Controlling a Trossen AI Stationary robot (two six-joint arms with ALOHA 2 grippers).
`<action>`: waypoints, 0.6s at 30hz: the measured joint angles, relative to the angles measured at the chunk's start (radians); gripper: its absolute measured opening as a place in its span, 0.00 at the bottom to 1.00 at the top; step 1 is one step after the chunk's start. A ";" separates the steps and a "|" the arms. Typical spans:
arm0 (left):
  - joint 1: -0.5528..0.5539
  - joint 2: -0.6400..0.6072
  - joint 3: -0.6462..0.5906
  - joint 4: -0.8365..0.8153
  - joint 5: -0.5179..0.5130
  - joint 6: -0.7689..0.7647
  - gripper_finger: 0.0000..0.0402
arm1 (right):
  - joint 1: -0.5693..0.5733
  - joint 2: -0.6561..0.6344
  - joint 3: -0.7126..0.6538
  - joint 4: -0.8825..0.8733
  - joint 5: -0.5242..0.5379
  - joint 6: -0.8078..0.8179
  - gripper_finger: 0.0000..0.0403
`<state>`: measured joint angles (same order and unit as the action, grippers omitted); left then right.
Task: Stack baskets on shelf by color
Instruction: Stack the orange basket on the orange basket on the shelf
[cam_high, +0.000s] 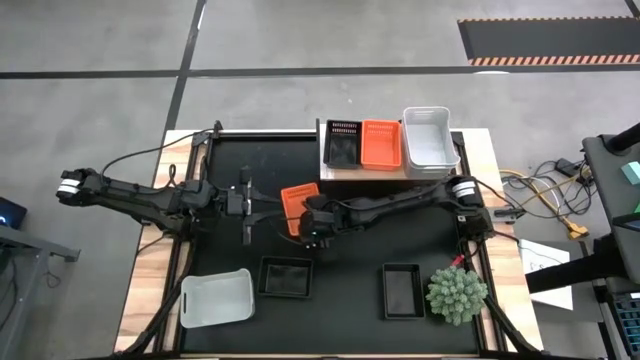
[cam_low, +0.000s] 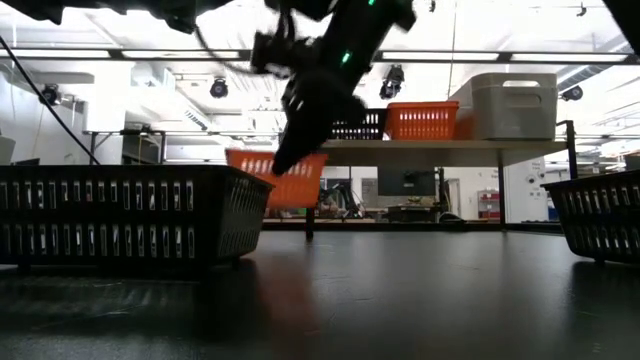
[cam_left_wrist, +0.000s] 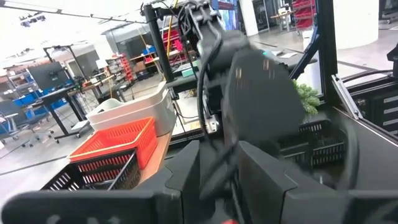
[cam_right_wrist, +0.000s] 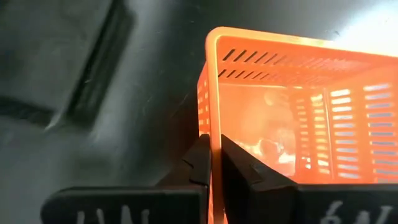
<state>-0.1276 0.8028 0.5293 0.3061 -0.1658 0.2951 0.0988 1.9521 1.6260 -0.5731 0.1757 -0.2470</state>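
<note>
An orange basket (cam_high: 297, 199) is at mid-table, just in front of the light-wood shelf (cam_high: 362, 173), with my right gripper (cam_high: 304, 220) shut on its wall. On the shelf stand a black basket (cam_high: 341, 143), an orange basket (cam_high: 380, 143) and a white basket (cam_high: 430, 137), side by side on their bottoms. My left gripper (cam_high: 258, 207) hovers open to the left of the held basket and holds nothing. A white basket (cam_high: 216, 298) and two black baskets (cam_high: 285, 276) (cam_high: 402, 290) rest on the mat near the front edge. My right gripper pinches one side wall of the orange basket at its rim (cam_right_wrist: 211, 127), one finger inside the basket and one outside. The fingers slant down from the table's right side and lie along that wall. In the low view the basket (cam_low: 285, 178) looks raised off the mat, open side up.
A green spiky plant (cam_high: 457, 293) stands at the front right beside a black basket. The nearest black basket (cam_low: 130, 215) fills the left of the low view. Cables and a stand lie beyond the table's right edge (cam_high: 560, 200).
</note>
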 joint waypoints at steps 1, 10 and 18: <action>0.000 0.000 0.000 0.000 0.000 0.000 0.23 | 0.008 -0.019 0.000 -0.020 0.000 0.000 0.02; 0.000 -0.001 0.000 0.006 0.000 0.000 0.23 | 0.082 -0.239 0.002 -0.140 0.001 0.014 0.02; 0.000 0.000 0.000 0.025 0.000 0.000 0.23 | 0.117 -0.409 0.002 -0.136 0.008 0.018 0.02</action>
<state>-0.1276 0.8028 0.5293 0.3311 -0.1658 0.2951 0.2156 1.5431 1.6279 -0.7094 0.1840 -0.2290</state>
